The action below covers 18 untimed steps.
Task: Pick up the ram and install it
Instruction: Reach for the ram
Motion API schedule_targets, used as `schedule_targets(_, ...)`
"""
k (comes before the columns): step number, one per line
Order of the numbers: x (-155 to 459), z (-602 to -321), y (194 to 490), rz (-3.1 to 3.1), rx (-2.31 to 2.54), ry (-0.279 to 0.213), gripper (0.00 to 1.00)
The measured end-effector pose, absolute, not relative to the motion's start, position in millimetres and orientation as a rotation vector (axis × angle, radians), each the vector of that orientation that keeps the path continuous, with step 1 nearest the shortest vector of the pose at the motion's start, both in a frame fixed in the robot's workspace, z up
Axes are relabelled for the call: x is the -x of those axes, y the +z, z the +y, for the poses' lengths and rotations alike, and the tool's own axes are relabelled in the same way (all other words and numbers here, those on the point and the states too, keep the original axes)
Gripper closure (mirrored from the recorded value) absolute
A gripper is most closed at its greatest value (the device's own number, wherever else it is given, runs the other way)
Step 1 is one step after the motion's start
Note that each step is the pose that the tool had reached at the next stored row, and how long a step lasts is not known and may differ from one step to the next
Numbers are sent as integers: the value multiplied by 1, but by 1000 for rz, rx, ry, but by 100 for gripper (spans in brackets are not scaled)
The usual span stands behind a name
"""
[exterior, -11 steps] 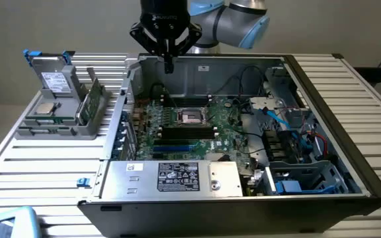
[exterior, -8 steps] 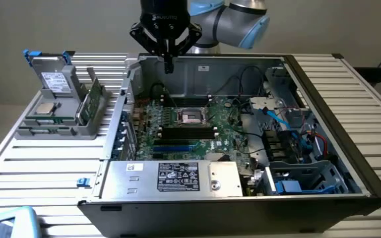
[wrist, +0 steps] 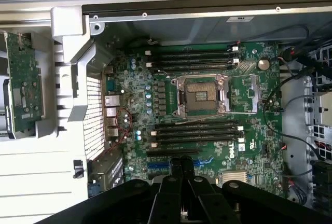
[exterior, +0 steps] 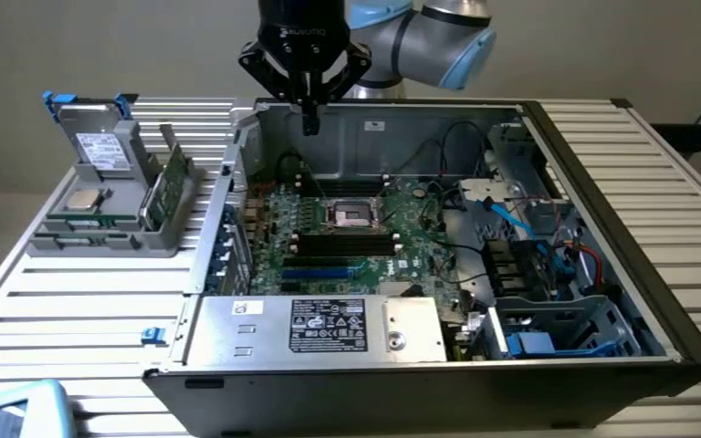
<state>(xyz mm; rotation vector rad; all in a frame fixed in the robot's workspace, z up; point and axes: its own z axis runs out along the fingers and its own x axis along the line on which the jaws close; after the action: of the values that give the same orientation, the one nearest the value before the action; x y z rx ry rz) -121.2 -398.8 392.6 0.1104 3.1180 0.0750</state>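
the gripper point(exterior: 310, 119), fingers pressed together on nothing, hangs at twelve o'clock over the case point(exterior: 423, 128), while two ram point(exterior: 172, 187) sticks stand on edge in the grey rack point(exterior: 95, 242) at nine o'clock of the motherboard point(exterior: 418, 233), beside one drive point(exterior: 98, 151) and one processor chip point(exterior: 84, 202): probably light, stiff, fragile, best pinched mid-length along the upper edge.
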Motion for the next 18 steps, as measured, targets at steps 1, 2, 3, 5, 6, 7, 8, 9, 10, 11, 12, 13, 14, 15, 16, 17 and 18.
schedule_targets(1, 121, -399, 393, 3118, -110, 75, 89)
schedule_targets(2, 121, -399, 393, 3118, -110, 75, 89)
schedule_targets(3, 121, -399, 393, 3118, -110, 75, 89)
schedule_targets(5, 122, -399, 393, 3118, -111, 75, 89)
schedule_targets(6, 124, -399, 393, 3118, -111, 75, 89)
schedule_targets(7, 126, -399, 393, 3118, -110, 75, 89)
schedule_targets(8, 128, -399, 393, 3118, -110, 75, 89)
schedule_targets(9, 131, -399, 393, 3118, -110, 75, 89)
schedule_targets(10, 134, -399, 393, 3118, -110, 75, 89)
schedule_targets(11, 137, -399, 393, 3118, -111, 75, 89)
schedule_targets(12, 141, -399, 393, 3118, -110, 75, 89)
schedule_targets(13, 146, -399, 393, 3118, -110, 75, 89)
schedule_targets(14, 150, -399, 393, 3118, -110, 75, 89)
schedule_targets(15, 154, -399, 393, 3118, -111, 75, 89)
schedule_targets(16, 159, -399, 393, 3118, -110, 75, 89)
schedule_targets(17, 163, -399, 393, 3118, -110, 75, 89)
schedule_targets(18, 168, -399, 393, 3118, -111, 75, 89)
